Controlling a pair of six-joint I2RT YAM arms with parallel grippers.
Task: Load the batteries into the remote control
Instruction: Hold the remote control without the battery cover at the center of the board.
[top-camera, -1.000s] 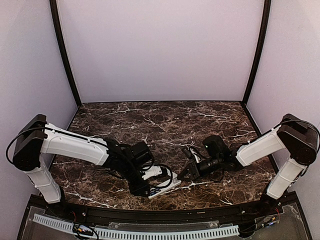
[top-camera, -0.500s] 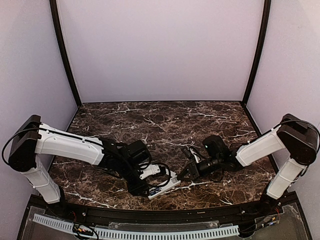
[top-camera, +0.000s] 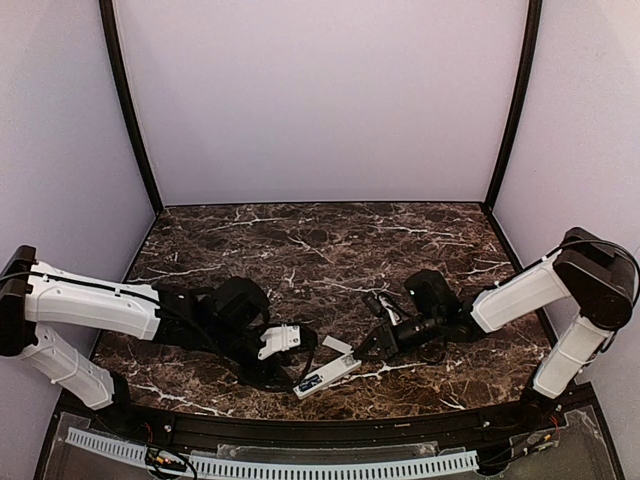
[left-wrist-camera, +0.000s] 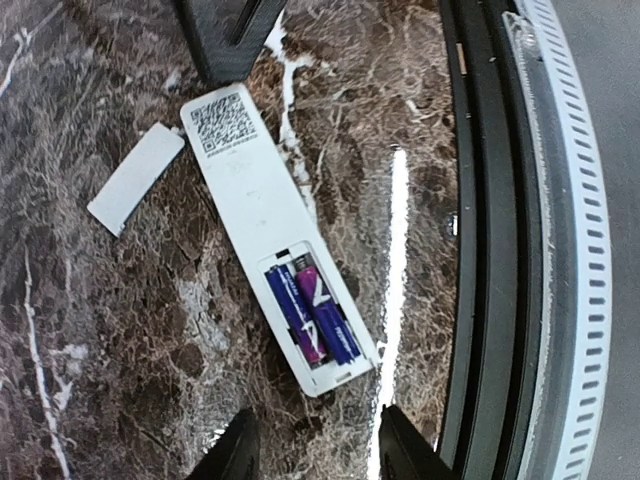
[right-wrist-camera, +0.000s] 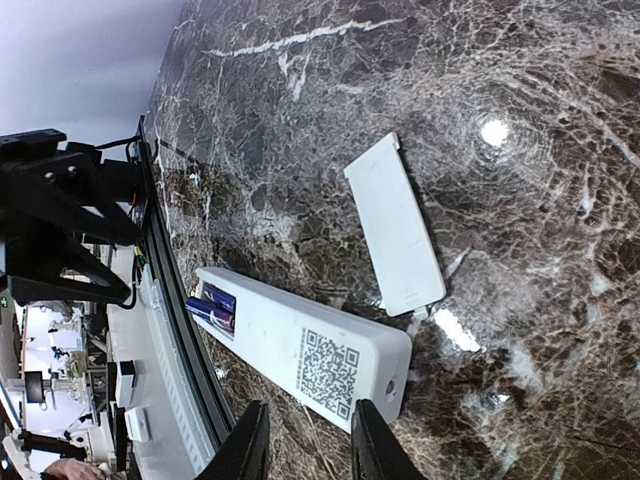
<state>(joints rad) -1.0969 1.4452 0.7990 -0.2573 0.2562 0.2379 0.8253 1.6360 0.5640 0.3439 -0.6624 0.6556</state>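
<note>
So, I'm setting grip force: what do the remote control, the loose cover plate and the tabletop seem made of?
The remote control looks like hard matte white plastic, evenly coloured. The cover plate seems the same plastic, thin and flat. The tabletop is glossy, brown, white-veined with lamp glare: marble or laminate, unclear.

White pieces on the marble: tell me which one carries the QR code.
The longer bar, the remote control, code at one end, batteries in the other. The smaller cover plate beside it is blank.
</note>
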